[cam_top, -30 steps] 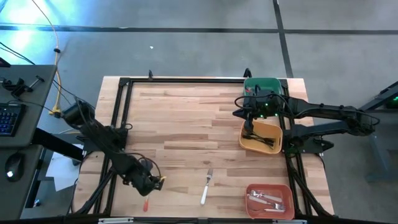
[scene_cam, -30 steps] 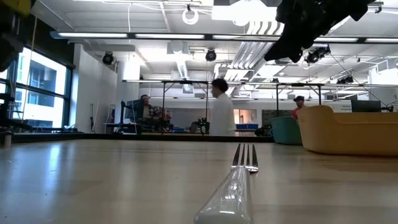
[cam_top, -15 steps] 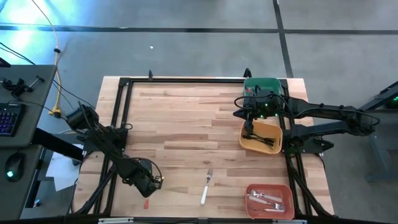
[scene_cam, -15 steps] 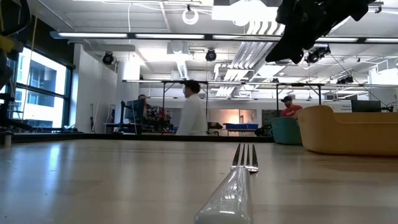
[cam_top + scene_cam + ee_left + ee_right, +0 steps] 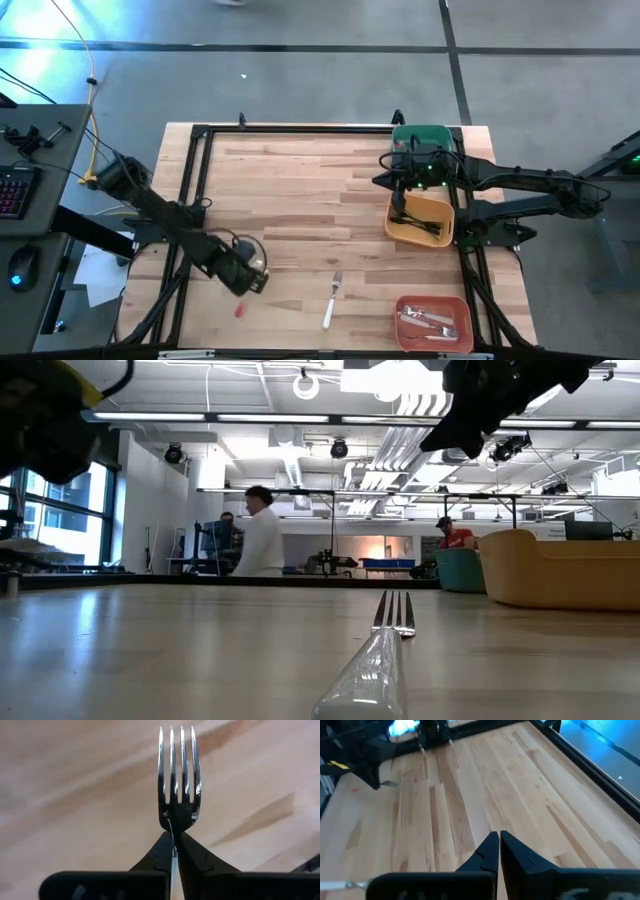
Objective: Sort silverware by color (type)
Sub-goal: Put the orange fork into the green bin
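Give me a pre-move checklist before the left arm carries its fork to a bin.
1. Left end effector shut on the fork: ok.
2. Fork sits straight between the fingers, tines forward: ok.
3. Handle colour of the held fork: red.
4. Red bin at the table's near right holds forks, with room left: ok.
5. White-handled fork lies between the left arm and the red bin; pass above it: ok if lifted.
6. Right end effector shut, empty, over bare table left of the bins: ok.
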Robot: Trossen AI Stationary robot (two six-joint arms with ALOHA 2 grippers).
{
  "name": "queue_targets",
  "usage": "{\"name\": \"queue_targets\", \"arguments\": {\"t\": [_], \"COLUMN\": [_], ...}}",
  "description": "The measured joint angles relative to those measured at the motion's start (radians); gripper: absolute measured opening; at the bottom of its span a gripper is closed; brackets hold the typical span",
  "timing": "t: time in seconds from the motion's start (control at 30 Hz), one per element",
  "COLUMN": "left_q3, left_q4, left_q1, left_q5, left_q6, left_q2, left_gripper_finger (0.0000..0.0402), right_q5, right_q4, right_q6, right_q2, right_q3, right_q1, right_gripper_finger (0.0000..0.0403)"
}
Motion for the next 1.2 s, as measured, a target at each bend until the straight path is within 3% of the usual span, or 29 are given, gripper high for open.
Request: {"name": "queue_targets", "arguments": {"t": [0.3,0.57,0.7,0.9,1.03,1.2], "left_q3": [-0.193,-0.294,-0.302,-0.302,-0.302,-0.302], "left_q4": [0.042,0.301,0.516,0.896,1.050,1.272], "left_q1": [0.209,0.539,0.726,0.955,1.046,1.094], "left_q5": [-0.062,-0.064,-0.016,0.189,0.313,0.424], "left_q6": [0.355,0.739,0.919,1.080,1.110,1.105], "left_q2": [-0.367,-0.607,-0.623,-0.547,-0.469,-0.347], "left_gripper_finger": [0.0001,0.0001,0.0001,0.0000,0.0000,0.0000], "right_q5": [0.000,0.000,0.001,-0.004,-0.006,-0.032], "right_q4": [0.089,0.261,0.389,0.695,0.865,0.867], "right_q6": [0.146,0.298,0.389,0.502,0.605,0.648], "right_q2": [0.000,0.038,0.124,0.301,0.404,0.522], "right_q3": [0.000,0.000,0.000,0.000,0.008,0.124], "right_q1": [0.000,0.001,0.010,0.055,0.070,0.078], "right_gripper_finger": [0.0000,0.0000,0.0000,0.0024,0.0066,0.0117]}}
